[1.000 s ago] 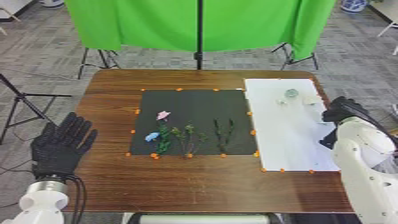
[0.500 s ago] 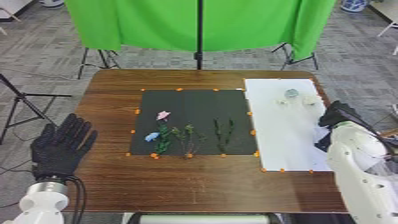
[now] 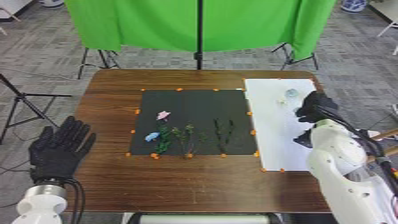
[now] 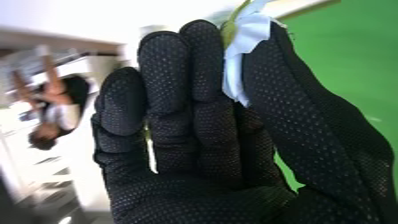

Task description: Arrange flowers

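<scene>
My right hand (image 3: 316, 106) is above the right part of the white board (image 3: 275, 131). In the right wrist view, the thumb and fingers of that hand (image 4: 200, 140) pinch a pale blue-white flower (image 4: 246, 50) with some yellow-green on it. On the black mat (image 3: 191, 102) lie a pink flower (image 3: 163, 115), a light blue flower (image 3: 152, 136) with green leaves (image 3: 163, 146), thin leafy sprigs (image 3: 188, 140) and dark green stems (image 3: 223, 135). Palm up at the table's left edge, my left hand (image 3: 60, 150) stands open and holds nothing.
Small pale greenish pieces (image 3: 291, 93) stand near the far end of the white board, left of my right hand. Orange markers (image 3: 253, 132) line the mat and board. Beyond the wooden table (image 3: 195, 185) hangs a green cloth (image 3: 142, 25).
My right hand has moved left from the table's right edge to above the white board, covering a pale piece there. My left hand has stayed nearly still.
</scene>
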